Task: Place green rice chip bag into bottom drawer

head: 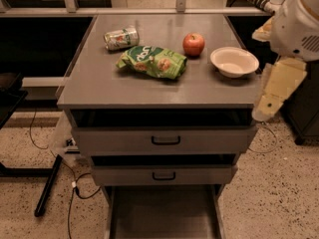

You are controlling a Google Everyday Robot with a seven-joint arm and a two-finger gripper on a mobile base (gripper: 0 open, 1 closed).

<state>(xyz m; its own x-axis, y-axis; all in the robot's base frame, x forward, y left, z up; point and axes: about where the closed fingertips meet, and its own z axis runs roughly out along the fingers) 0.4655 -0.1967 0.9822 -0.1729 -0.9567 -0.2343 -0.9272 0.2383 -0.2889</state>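
You find the hand (pixel 266 106) at the right side of the cabinet, just beside the front right corner of the surface (pixel 124 91) and hanging above its level. Whether the hand is wide or narrow, you cannot tell from this view. The green rice chip bag (pixel 153 61) lies flat near the middle of the surface, well apart from the hand. Behind it to the left a can (pixel 121 38) lies on its side. An apple (pixel 193 44) stands just right of the bag, and a white bowl (pixel 234 61) is further right. The bottom drawer (pixel 162 213) is pulled out, under two upper drawers (pixel 165 140).
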